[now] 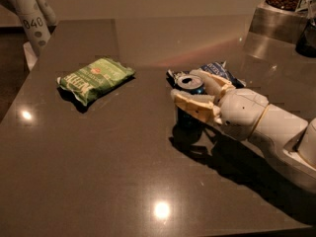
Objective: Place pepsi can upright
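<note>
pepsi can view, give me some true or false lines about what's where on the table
1. The pepsi can is upright, its silver top facing up. True.
2. The tool hovers over the green chip bag. False: it is at the can, one finger on each side, well to the right of that bag.
3. A blue bag lies just behind the can. True.
4. The green chip bag touches the can. False: bare table lies between them.

We see the gripper [184,87] over the tabletop [123,172], jaws opening around the pepsi can [190,82]; blue bag [218,70] just behind, green bag [94,79] well left, front open.
</note>
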`<action>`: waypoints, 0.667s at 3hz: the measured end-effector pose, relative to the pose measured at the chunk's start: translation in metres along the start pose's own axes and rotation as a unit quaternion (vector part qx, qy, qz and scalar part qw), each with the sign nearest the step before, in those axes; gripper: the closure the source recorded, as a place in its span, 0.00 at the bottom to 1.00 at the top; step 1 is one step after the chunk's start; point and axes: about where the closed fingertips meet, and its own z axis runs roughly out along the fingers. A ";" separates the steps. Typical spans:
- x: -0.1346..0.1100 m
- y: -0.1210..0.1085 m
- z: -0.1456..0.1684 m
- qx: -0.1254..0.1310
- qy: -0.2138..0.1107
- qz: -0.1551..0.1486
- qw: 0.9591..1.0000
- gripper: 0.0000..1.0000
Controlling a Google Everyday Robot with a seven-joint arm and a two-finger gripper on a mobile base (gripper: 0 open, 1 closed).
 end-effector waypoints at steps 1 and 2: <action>0.002 -0.005 -0.008 0.013 -0.015 0.001 1.000 0.30; 0.004 -0.009 -0.016 0.022 -0.028 0.000 0.999 0.07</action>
